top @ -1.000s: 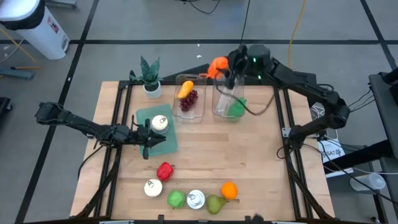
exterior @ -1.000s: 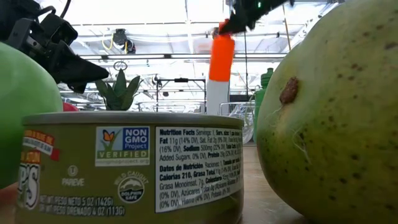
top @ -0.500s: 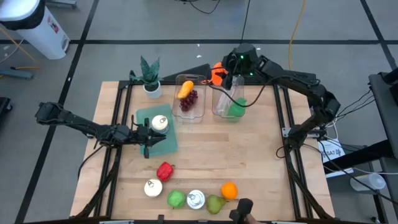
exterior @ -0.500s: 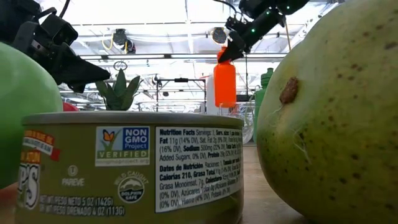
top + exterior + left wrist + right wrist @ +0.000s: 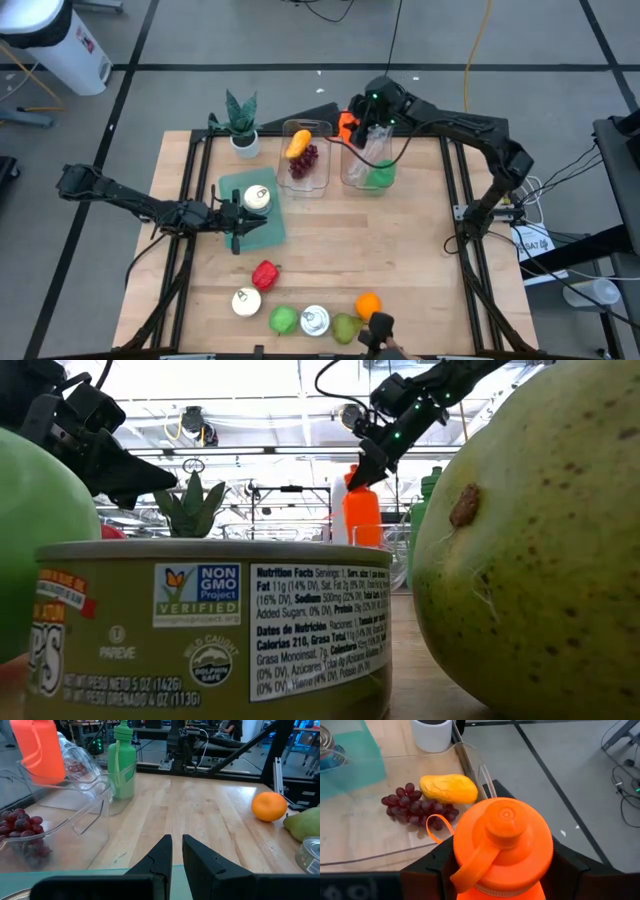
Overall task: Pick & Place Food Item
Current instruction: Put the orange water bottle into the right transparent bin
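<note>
Right arm is reaching across the far edge of the table, elbow bent out on the right side, wrist pointing down toward the clear bins. Right gripper (image 5: 357, 124) is pinching the orange bottle (image 5: 502, 851) by its neck, one dark finger on each side, cap up. Bottle is hanging upright, just above the far rim of the right-hand clear container (image 5: 365, 160), at the gap between the two containers. In the low view it is showing as an orange cylinder (image 5: 362, 518) under the gripper tip (image 5: 362, 472), bottom edge hidden behind the can (image 5: 212, 628).

Bottle is looking bright orange all over, round screw cap with a loop strap running from cap down the side. No label visible.

Green bottle (image 5: 123, 764) is standing inside the right-hand container. Left-hand clear container (image 5: 306, 155) is holding a yellow mango (image 5: 448, 788) and dark grapes (image 5: 419, 809), touching each other.

Left arm is lying low over the left half of the table, stretched out toward the centre; left gripper (image 5: 237, 222) is sitting over the teal tray (image 5: 270, 225), fingers slightly apart, holding nothing. A small tin (image 5: 258, 198) is sitting on that tray.

Near edge row: white round item (image 5: 246, 301), red pepper (image 5: 264, 273), green apple (image 5: 284, 320), the can, pear (image 5: 346, 327), orange (image 5: 368, 304). Potted plant (image 5: 241, 122) is standing at the far left corner.
</note>
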### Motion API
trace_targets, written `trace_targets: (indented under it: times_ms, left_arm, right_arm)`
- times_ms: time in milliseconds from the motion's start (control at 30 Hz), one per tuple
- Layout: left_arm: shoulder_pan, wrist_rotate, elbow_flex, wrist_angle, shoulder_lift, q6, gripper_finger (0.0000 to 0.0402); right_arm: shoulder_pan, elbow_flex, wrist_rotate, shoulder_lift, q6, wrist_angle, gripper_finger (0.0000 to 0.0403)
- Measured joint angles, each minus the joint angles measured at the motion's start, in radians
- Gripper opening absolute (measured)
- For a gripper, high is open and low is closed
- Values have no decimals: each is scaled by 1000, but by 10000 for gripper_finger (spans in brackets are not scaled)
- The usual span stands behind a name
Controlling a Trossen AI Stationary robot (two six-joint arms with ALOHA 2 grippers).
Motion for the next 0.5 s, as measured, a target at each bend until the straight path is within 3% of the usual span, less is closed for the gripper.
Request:
trace_targets:
  times_ms: [500]
  left_arm:
    - [0,0,0,1,0,-1,49]
  right_arm:
    - [-23,-102,101,8,165,101,202]
